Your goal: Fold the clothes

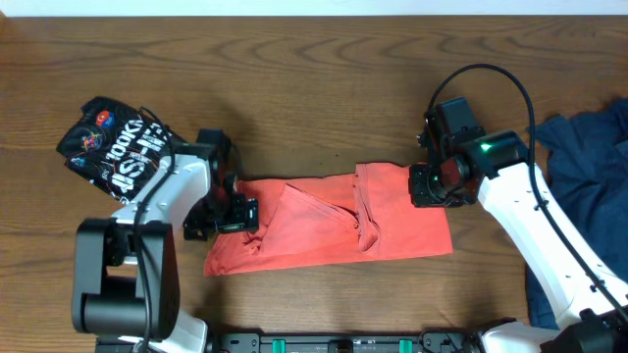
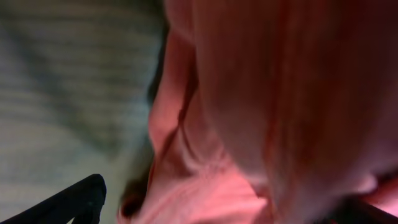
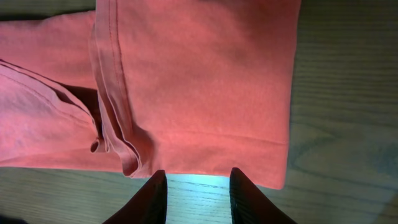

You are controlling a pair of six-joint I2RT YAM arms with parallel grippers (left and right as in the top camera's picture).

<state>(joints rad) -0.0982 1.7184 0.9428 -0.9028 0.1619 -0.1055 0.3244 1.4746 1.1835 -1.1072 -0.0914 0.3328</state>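
My two claws sit at the two ends of the coral-red T-shirt (image 1: 324, 227). It lies flat on the wooden table (image 1: 294, 78), folded into a long strip that runs from one claw to the other.

My left claw (image 1: 235, 212) is low over the left end, where the cloth bunches up. Its fingers (image 2: 81, 200) are spread wide. Red cloth fills the wrist view, close and blurry, and nothing is pinched.

My right claw (image 1: 432, 186) is at the right end. Its two dark fingers (image 3: 152, 198) stand a little apart, just off the shirt's edge, with only bare table between them – it holds nothing. Close by, a folded hem makes a raised ridge across the shirt.

A black printed shirt (image 1: 113, 147) lies bunched at my far left. A navy one (image 1: 589, 147) lies heaped at my far right – both well apart from the red one.
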